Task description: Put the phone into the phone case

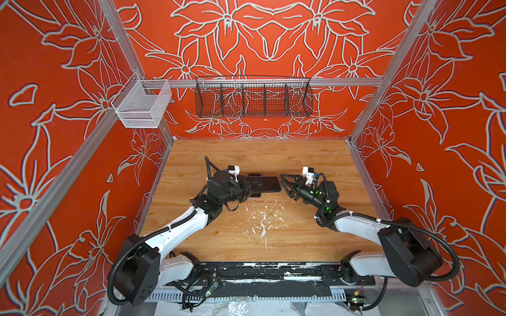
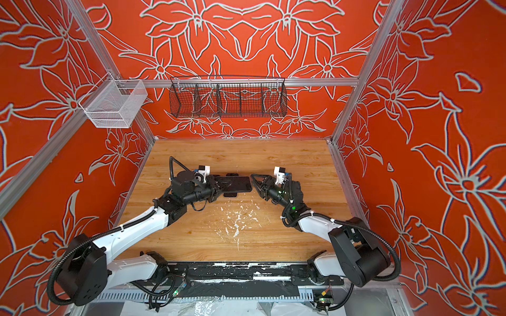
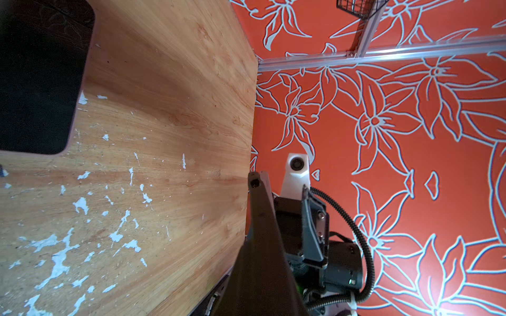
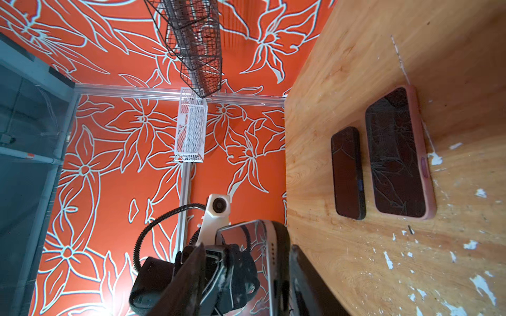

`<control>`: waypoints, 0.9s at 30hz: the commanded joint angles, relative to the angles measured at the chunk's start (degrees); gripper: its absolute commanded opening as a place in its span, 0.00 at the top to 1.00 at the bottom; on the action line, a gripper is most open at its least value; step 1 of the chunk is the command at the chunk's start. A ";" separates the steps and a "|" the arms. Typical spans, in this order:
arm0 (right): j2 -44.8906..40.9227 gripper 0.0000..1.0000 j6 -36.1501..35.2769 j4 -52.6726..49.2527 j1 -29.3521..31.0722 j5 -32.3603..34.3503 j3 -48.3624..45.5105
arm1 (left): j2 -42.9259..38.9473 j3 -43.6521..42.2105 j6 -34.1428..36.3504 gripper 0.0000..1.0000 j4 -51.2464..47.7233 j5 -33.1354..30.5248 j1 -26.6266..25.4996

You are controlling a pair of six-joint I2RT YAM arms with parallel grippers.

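On the left, the left gripper (image 1: 254,186) is clamped narrow on one short end of the phone (image 1: 269,184). It carries the phone level above the wooden table (image 1: 246,238) with the free end pointing toward the middle, probably so the other arm can reach it. Beneath it, largely hidden in both top views, lies a pink phone case (image 4: 423,165) with a dark glossy face. Just beside the case is a smaller black piece (image 4: 347,172). I cannot tell whether either one is a phone or an empty shell. On the right, the right gripper (image 1: 283,182) faces the phone's free end with its fingers parted. The right wrist view shows that end between them, though contact is unclear. This looks like steadying the phone before it is lowered.
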 commanded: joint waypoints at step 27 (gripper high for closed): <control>-12.81 0.61 -12.01 -16.23 -3.30 -15.15 5.34 | 2.75 7.42 9.43 1.00 6.67 16.88 0.62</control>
